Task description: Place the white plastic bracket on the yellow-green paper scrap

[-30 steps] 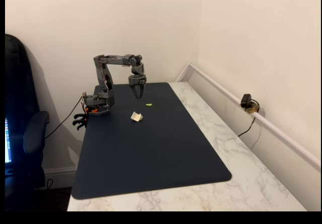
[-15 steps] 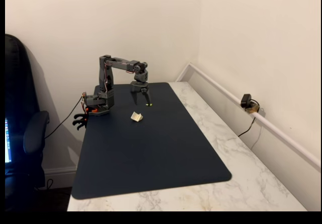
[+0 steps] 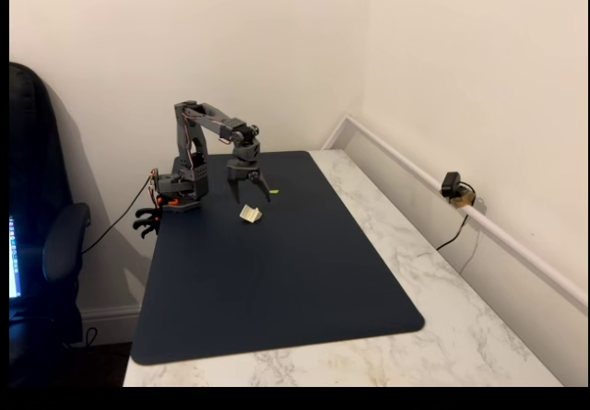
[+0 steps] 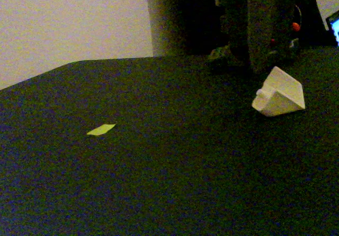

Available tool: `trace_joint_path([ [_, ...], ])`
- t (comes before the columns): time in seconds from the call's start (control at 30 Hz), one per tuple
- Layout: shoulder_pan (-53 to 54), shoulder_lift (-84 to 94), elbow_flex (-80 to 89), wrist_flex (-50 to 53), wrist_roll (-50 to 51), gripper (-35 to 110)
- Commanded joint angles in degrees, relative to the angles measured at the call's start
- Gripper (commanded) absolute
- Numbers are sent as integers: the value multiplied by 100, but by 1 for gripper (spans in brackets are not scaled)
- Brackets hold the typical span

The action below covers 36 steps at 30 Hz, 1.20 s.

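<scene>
My claw [image 3: 249,192] has swung back from over the yellow-green paper scrap [image 3: 274,191], where it hung half a second ago, and dropped lower. It now sits just above and behind the white plastic bracket [image 3: 250,214], fingers spread apart, nothing held. Bracket unmoved on the dark mat [image 3: 277,281], near the arm's base; in the low fixed view it lies tilted at right [image 4: 279,94], scrap well apart to its left [image 4: 101,130]. Judgement: lined up for the pick; descent and closing not yet done.
</scene>
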Motion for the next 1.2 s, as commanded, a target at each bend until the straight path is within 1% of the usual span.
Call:
trace_joint_path([
  [0.0, -18, 677, 18, 334, 26, 43],
  [0.1, 9, 826, 79, 519, 18, 43],
  [0.17, 35, 888, 229, 448, 18, 43],
  [0.57, 44, 272, 571, -580, -264, 43],
  [0.77, 53, 53, 545, -800, -527, 43],
  [1.17, 9, -264, 800, -1274, -519, 43],
])
